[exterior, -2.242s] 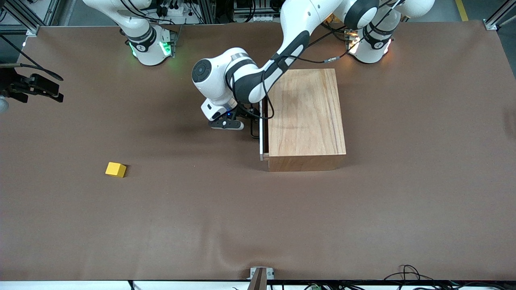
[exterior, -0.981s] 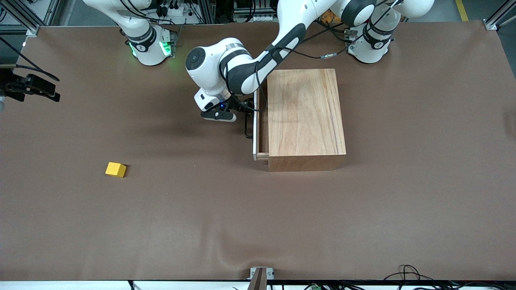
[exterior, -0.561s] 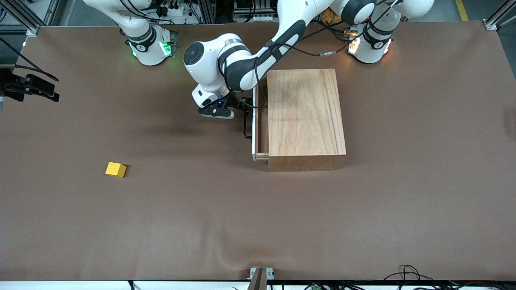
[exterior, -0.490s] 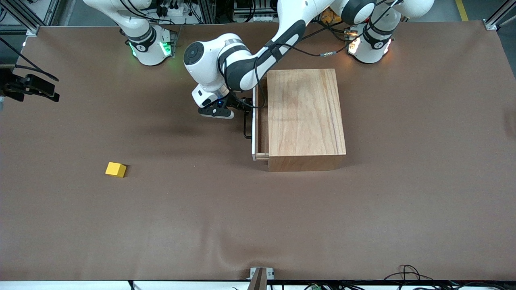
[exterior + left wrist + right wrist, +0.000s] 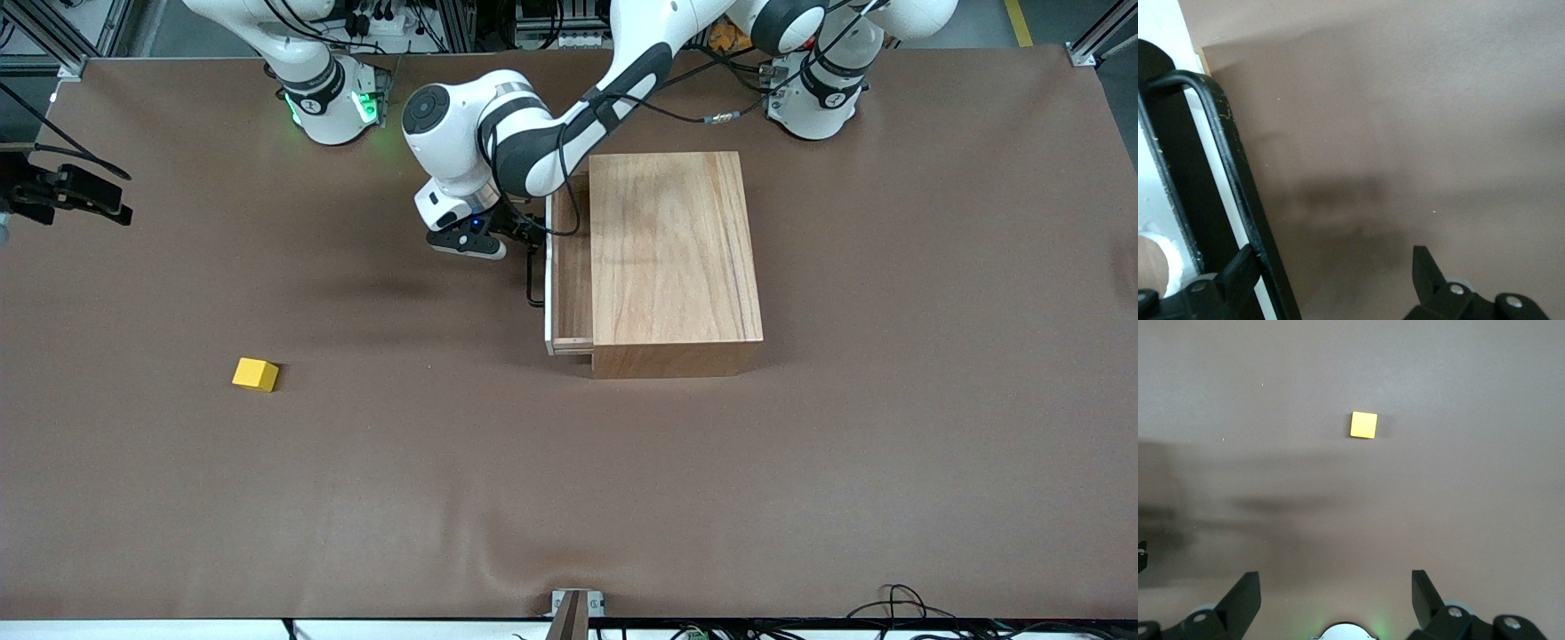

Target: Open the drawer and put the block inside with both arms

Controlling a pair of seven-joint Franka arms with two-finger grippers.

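Brown table — small yellow block

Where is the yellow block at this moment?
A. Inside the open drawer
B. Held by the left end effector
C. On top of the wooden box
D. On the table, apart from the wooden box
D: the yellow block lies on the brown table, toward the right arm's end, well apart from the wooden box.

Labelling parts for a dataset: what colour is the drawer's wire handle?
Black; the handle shows best in the left wrist view.
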